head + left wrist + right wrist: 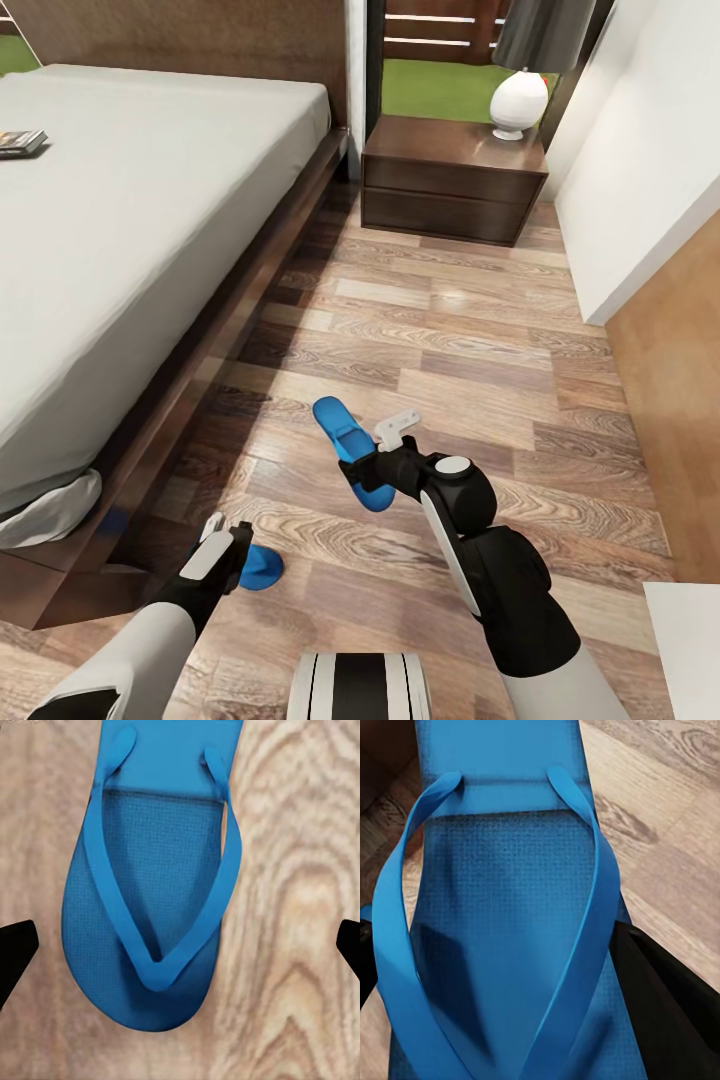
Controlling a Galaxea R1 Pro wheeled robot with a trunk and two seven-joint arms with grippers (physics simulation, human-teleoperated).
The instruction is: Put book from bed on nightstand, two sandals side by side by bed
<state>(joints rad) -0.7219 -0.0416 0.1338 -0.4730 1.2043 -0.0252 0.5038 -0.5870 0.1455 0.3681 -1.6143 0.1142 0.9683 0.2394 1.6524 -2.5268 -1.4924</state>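
Note:
One blue sandal (340,432) sits by my right gripper (372,470), which is shut on its edge; in the right wrist view the sandal (510,907) lies between the dark fingers (667,1005). The other sandal (264,568) lies flat on the wood floor close to the bed frame. My left gripper (225,548) hovers over it, open, with the sandal (150,907) between widely spread fingertips (15,949). The book (20,142) rests on the pale mattress of the bed (150,220), far left. The dark nightstand (450,185) stands beyond the bed's corner.
A white lamp (518,100) with a grey shade stands on the nightstand. A white wall (650,150) runs along the right. A white block (690,640) sits at the lower right. Bedding (50,510) hangs off the bed's near corner. Open plank floor (450,330) lies between bed and wall.

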